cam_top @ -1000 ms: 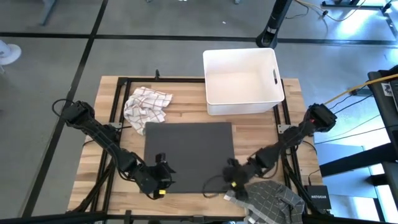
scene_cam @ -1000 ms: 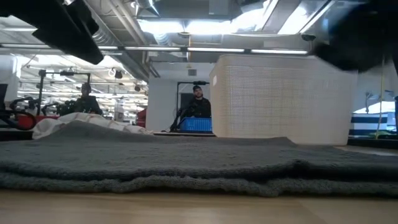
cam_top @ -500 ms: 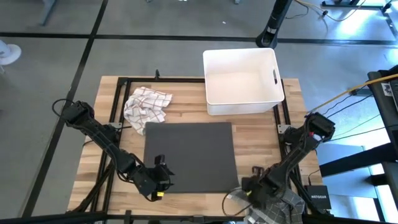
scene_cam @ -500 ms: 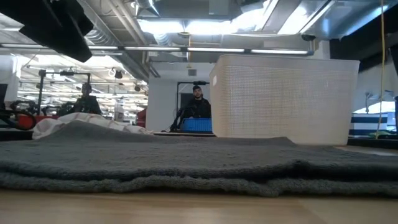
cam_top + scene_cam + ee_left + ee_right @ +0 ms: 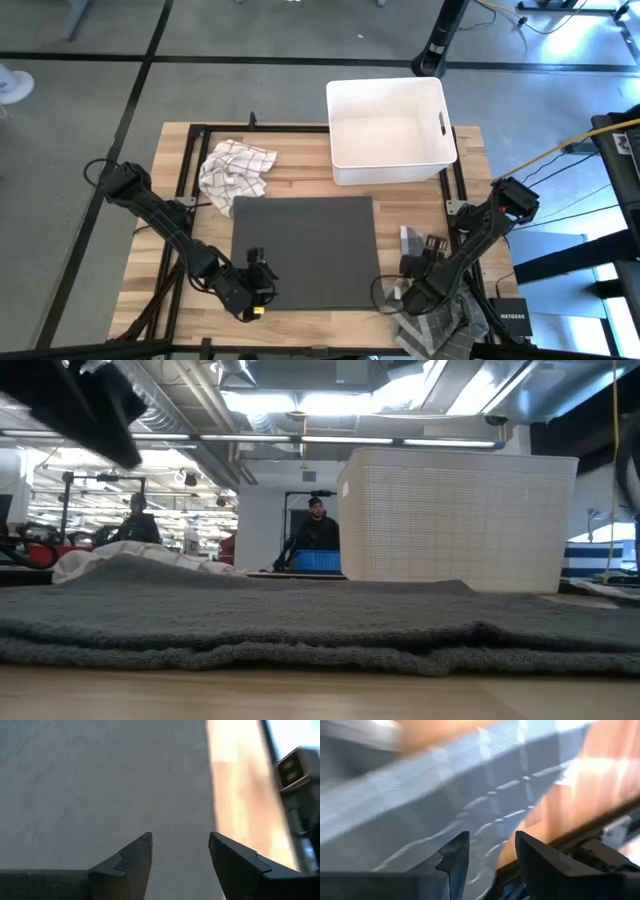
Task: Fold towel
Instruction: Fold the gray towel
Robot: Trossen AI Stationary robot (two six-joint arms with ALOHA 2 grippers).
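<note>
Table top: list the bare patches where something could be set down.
Bare wood lies between the dark towel and the white bin, and along the table's left edge. The near right corner is crowded by the grey checked cloth.

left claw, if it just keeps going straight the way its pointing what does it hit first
Most likely the dark grey towel. The left claw is open, and that flat cloth fills the view just past its tips, with bare wooden table off to one side. How near the cloth lies is hard to judge.
</note>
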